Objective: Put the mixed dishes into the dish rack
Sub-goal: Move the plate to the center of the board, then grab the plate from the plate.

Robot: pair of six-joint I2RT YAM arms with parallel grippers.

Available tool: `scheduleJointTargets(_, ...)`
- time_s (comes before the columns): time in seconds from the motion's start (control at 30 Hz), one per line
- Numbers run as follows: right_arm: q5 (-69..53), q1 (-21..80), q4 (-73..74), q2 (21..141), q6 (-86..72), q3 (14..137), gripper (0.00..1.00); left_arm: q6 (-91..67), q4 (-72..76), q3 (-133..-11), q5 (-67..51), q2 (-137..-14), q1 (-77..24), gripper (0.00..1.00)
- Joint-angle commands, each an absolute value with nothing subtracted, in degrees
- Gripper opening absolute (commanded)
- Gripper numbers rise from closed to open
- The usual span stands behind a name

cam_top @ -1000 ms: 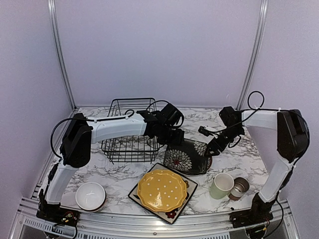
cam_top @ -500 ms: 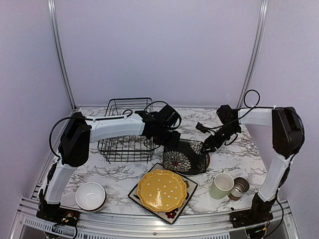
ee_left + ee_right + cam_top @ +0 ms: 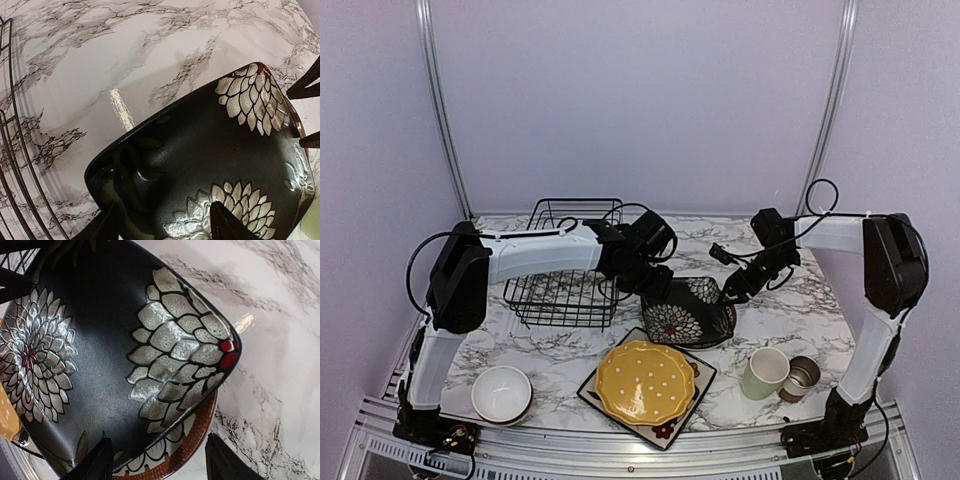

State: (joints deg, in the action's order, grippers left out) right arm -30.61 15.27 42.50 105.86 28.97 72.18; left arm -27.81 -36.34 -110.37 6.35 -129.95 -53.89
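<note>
Right-arm pickup of flowered plate (image 3: 688,312), nothing in rack (image 3: 563,312) yet

All positions given relative to rack. Spot of flowered plate: just right of rack's front right corner, tilted, resting on a second dish (image 3: 192,445) with a brown patterned rim. Likely cause of the tilt, and of little finger room underneath.

Rack side, left gripper (image 3: 658,288): between rack and plate, fingers spread wide over the plate's nearest corner, clamped on nothing. Far side, right gripper (image 3: 728,290): likewise spread, straddling the plate's right edge, just in front of the red-tipped corner. Fingertip contact with the glaze: cannot tell from either wrist view.

Reads as separate jobs: left arm to shift the rack away from the plate, the right to get a bite on the rim. Glossy curved surface, so expect slip with a shallow pinch.

Rest of load, all outside rack:
- yellow plate (image 3: 645,382) stacked on another square plate (image 3: 665,430), in front of rack and to its right
- bowl (image 3: 501,392) in front of rack's left end
- mug (image 3: 764,372) and cup (image 3: 802,375) side by side, well right of rack, toward the near edge

Progress judged early. Next: close on a rim, lift, stand the plate upright, feed it between the prongs, keeping clear of the rack's right wall
</note>
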Motion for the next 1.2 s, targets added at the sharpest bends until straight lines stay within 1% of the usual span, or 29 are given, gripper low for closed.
scheduleJointTargets(0.0, -30.41, 15.78, 41.49, 106.21, 27.9, 72.95, 0.61, -28.08, -40.92, -111.1, 8.57, -125.32, -53.5, 0.64)
scheduleJointTargets(0.1, -30.21, 15.43, 40.24, 105.36, 27.35, 71.37, 0.61, -29.47, -42.75, -111.24, 8.29, -125.34, -53.7, 0.64)
scheduleJointTargets(0.33, -29.3, 15.04, 38.93, 103.49, 27.6, 70.8, 0.62, -32.24, -43.28, -104.19, 8.03, -124.34, -53.83, 0.64)
scheduleJointTargets(0.43, -29.25, 14.91, 38.47, 102.97, 27.58, 70.22, 0.62, -32.71, -43.23, -104.22, 9.71, -124.88, -53.96, 0.64)
scheduleJointTargets(0.63, -29.98, 14.5, 37.98, 102.49, 27.58, 69.23, 0.62, -33.85, -42.21, -106.12, 7.03, -127.67, -53.96, 0.62)
scheduleJointTargets(0.83, -30.28, 14.37, 37.54, 101.74, 27.81, 68.43, 0.62, -34.5, -39.79, -106.55, 2.8, -129.42, -53.75, 0.51)
scheduleJointTargets(1.0, -30.31, 14.24, 37.18, 101.78, 27.81, 68.12, 0.62, -34.89, -38.29, -106.62, 2.19, -129.25, -53.7, 0.42)
scheduleJointTargets(1.17, -30.03, 14.15, 37.18, 102.43, 27.97, 67.94, 0.62, -34.96, -37.24, -106.68, 1.81, -129.02, -53.53, 0.32)
